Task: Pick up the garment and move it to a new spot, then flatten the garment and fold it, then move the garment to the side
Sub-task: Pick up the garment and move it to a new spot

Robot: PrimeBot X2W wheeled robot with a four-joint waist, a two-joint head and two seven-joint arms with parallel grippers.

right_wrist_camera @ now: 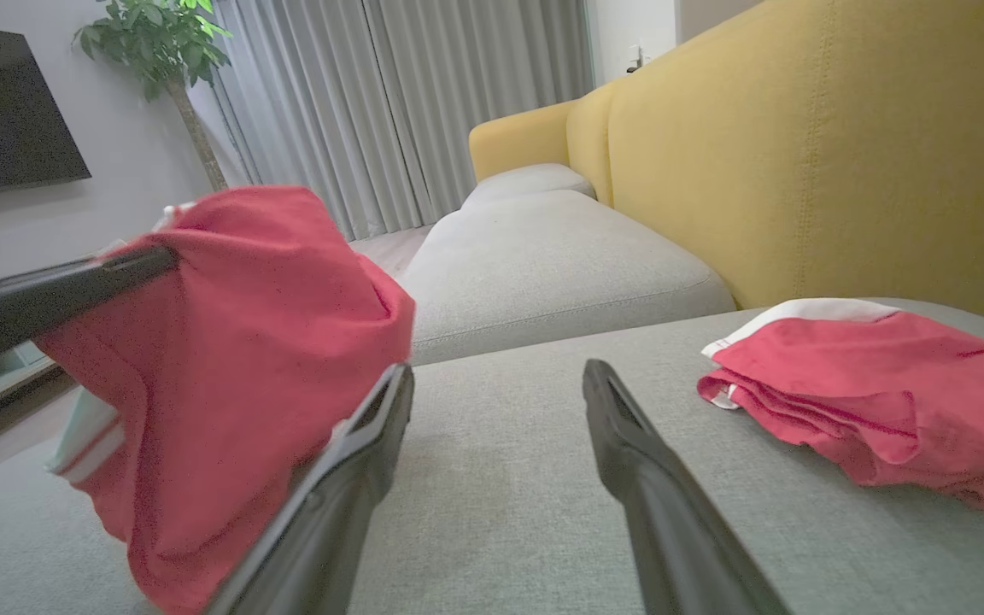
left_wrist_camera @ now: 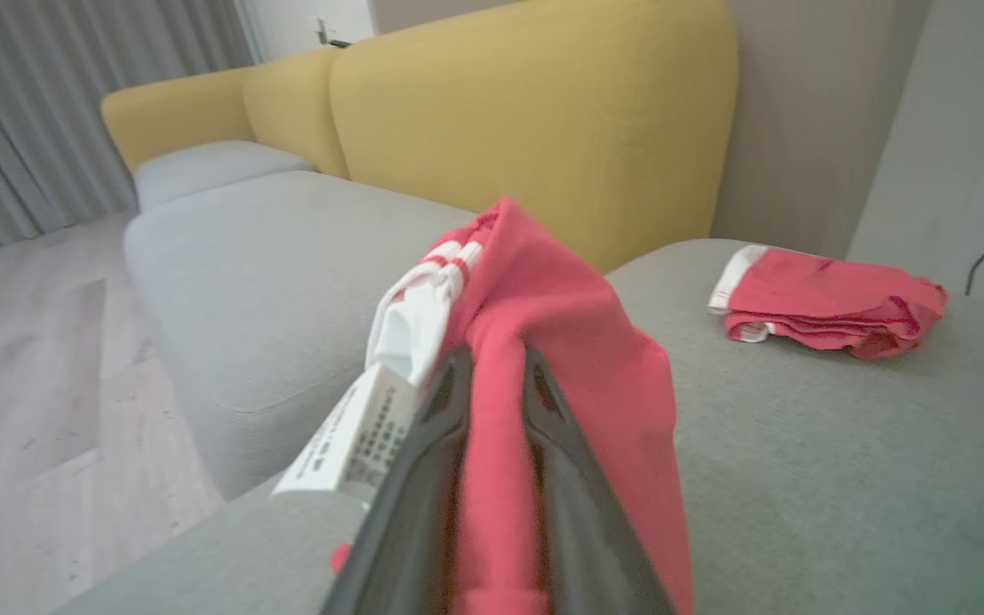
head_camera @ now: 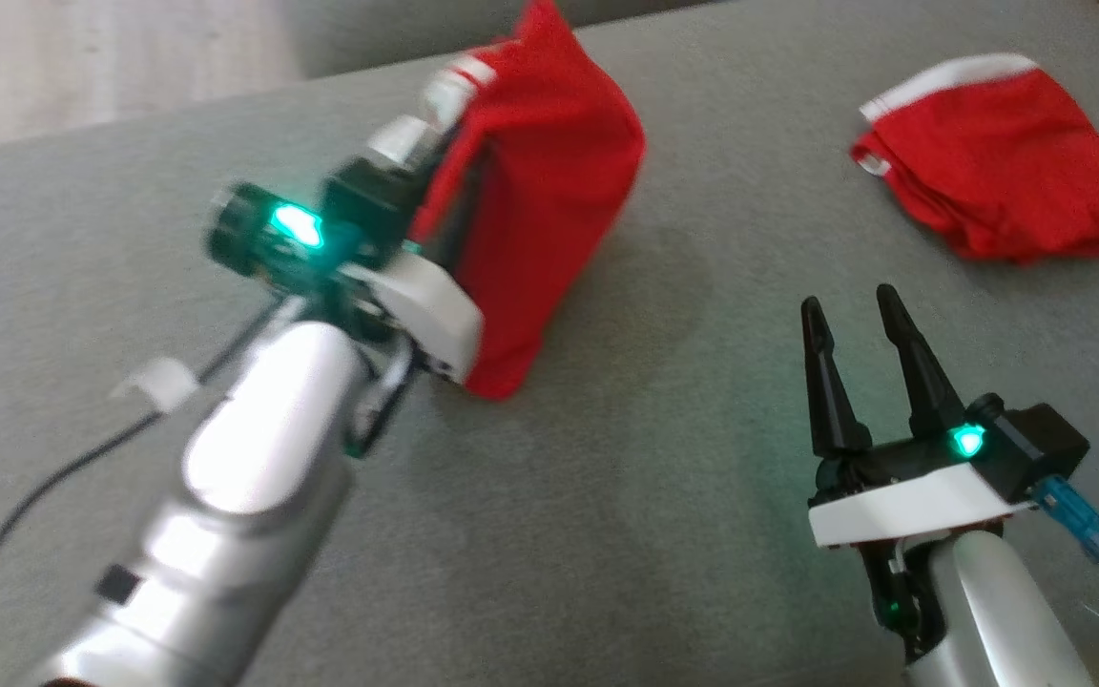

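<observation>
The left gripper (left_wrist_camera: pixel 492 359) pinches a bunched fold of the red garment (head_camera: pixel 549 191), which hangs off the seat cushion (head_camera: pixel 654 496) at 11 o'clock from the right gripper (head_camera: pixel 847 299). The right gripper's jaws stand spread and hold nothing.

Hazards:
- The grip takes a narrow fold only, so fast travel may pull the cloth free.
- The lowest corner is possibly brushing the cushion, where drag would bunch it.
- The white label (left_wrist_camera: pixel 355 440) dangles and could snag.
- A folded red garment (head_camera: pixel 1007 172) lies at 1 o'clock. Set the held one down well apart from it.
</observation>
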